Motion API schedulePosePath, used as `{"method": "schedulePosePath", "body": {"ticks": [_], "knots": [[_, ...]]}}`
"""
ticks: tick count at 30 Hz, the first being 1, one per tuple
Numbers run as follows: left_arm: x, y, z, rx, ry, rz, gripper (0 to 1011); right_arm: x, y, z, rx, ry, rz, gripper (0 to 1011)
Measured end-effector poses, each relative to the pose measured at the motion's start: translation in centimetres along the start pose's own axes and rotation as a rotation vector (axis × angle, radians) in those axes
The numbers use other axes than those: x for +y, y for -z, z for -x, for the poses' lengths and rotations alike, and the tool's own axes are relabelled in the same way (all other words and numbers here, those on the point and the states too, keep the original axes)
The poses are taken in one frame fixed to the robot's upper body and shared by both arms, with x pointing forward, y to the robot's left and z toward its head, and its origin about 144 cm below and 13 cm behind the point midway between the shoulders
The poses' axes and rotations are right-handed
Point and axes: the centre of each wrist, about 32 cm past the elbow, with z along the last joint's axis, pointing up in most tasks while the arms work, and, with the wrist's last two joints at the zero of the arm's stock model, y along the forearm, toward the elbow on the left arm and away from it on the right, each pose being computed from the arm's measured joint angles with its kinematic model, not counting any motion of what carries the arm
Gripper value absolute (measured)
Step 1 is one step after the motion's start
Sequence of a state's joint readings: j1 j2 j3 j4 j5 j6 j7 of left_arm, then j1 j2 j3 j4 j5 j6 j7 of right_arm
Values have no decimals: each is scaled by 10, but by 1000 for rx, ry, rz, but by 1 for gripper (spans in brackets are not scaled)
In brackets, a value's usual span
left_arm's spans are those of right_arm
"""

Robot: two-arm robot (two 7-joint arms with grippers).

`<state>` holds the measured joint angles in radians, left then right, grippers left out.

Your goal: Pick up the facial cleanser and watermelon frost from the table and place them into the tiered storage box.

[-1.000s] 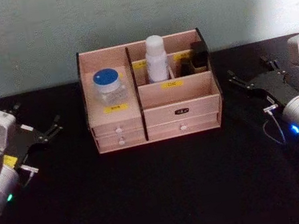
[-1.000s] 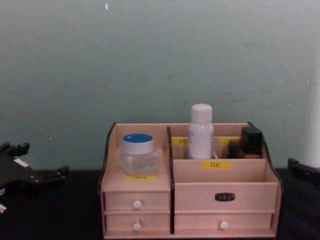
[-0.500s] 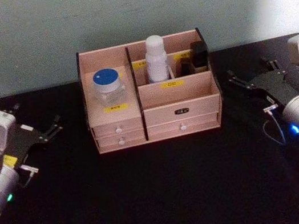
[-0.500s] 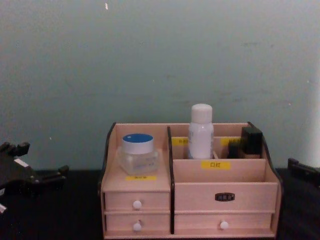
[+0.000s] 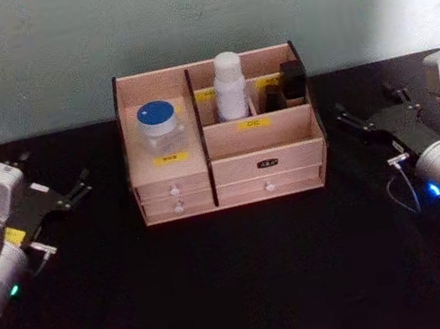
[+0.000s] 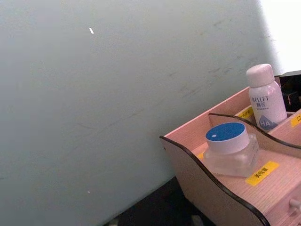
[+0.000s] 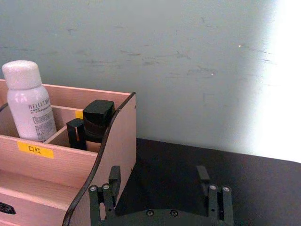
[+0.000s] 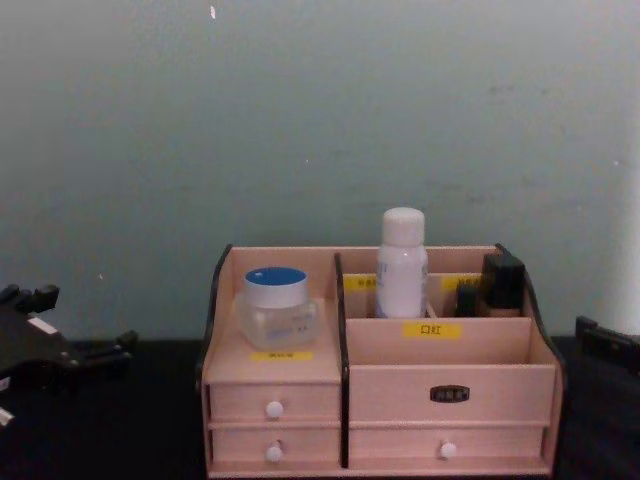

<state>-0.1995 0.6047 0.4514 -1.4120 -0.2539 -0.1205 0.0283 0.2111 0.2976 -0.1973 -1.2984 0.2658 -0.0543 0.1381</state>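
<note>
Nothing lies loose on the black desk [image 5: 250, 287] — by that, the placing looks finished, with little left beyond parking. The left gripper [image 5: 79, 189] rests near the desk's left edge and the right gripper [image 5: 347, 119] near its right edge, both spread wide and empty. Toward the back edge stands the light wooden tiered storage box with dark edges and white-knobbed drawers [image 5: 266, 159]. Its left compartment holds a clear jar with a blue lid [image 5: 158, 125]; the back middle one holds a white bottle with a white cap [image 5: 229, 86], and black cases [image 5: 292, 80] fill the back right — which item is the facial cleanser and which the watermelon frost I cannot tell.
</note>
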Motion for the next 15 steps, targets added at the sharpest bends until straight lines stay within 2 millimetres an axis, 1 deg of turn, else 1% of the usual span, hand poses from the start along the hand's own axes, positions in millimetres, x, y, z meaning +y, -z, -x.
{"method": "schedulePosePath", "body": {"ticks": [15], "knots": [[0, 0, 0, 0, 0, 0, 1001, 0, 0, 0, 0, 0, 0, 1000]]}}
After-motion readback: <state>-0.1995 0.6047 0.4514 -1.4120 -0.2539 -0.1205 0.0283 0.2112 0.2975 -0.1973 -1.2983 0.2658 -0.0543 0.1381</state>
